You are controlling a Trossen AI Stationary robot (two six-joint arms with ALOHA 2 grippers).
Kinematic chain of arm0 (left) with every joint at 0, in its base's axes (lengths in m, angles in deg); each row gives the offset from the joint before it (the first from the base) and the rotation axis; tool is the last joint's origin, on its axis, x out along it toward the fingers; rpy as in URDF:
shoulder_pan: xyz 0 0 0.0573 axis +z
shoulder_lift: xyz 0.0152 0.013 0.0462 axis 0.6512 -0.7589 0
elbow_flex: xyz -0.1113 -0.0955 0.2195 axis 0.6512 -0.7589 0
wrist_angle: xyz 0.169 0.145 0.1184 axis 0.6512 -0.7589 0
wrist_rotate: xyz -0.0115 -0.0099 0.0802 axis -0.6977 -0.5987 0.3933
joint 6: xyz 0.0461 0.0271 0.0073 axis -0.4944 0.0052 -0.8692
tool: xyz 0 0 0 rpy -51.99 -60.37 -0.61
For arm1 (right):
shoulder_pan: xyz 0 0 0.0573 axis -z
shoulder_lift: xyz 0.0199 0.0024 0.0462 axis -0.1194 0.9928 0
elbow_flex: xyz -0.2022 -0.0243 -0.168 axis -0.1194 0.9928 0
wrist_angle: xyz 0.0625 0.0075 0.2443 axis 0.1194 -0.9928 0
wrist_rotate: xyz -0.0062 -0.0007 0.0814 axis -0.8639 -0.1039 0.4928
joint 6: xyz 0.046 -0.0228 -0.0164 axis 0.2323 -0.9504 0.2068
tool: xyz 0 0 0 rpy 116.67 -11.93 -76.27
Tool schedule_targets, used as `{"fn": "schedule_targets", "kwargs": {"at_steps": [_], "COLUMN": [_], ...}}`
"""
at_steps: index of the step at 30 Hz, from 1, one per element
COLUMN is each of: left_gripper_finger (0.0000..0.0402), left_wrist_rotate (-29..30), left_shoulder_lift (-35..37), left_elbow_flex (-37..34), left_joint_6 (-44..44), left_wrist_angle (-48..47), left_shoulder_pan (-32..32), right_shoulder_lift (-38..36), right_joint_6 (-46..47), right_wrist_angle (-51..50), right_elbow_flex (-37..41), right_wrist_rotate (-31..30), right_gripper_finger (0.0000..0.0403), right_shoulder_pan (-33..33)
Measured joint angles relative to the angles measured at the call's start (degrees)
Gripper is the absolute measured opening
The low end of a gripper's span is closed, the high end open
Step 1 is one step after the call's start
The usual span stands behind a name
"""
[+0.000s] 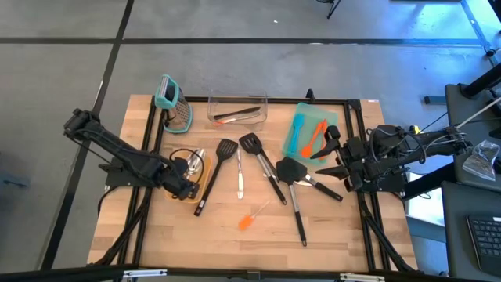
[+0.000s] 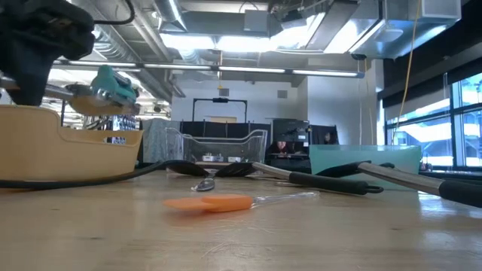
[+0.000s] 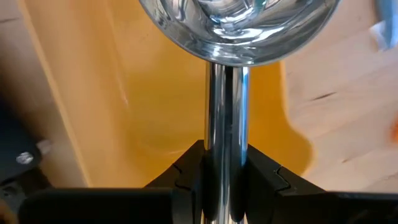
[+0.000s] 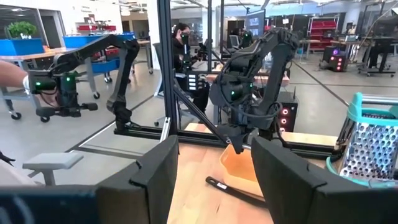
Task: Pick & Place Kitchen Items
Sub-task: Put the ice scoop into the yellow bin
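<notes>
No text, label, brand, number or sign can be read in any of the views; the screens and lit panels in the room behind the table are too small and blurred to make out.

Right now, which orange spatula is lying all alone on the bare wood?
The small orange spatula near the table's front edge. The other orange one lies on the teal tray.
</notes>
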Motion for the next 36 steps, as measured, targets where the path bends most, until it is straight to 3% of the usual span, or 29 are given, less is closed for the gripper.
{"fn": "schedule_targets", "kwargs": {"at_steps": [14,31,36], "left_gripper_finger": [0.0068,0.0068,0.0068], "left_wrist_rotate": [-3.64,-6.39,-8.68], "left_shoulder_lift": [-4.05,-4.85,-4.77], "left_elbow_flex": [-0.13,-0.19,-4.47], "left_joint_6": [-9.36,-12.47,-14.69], "left_wrist_angle": [-0.09,-2.51,1.96], "left_shoulder_pan": [-0.21,2.23,3.76], "right_shoulder_lift": [0.0,0.02,0.02], "right_joint_6": [0.33,0.33,0.33], "right_wrist_angle": [-0.99,-0.88,-0.86], "right_elbow_flex": [0.0,0.0,0.0], "right_wrist_rotate": [-0.15,-0.17,-0.17], "right_gripper_finger": [0.0206,0.0206,0.0206], "right_shoulder_pan": [-0.02,-0.04,-0.04]}}
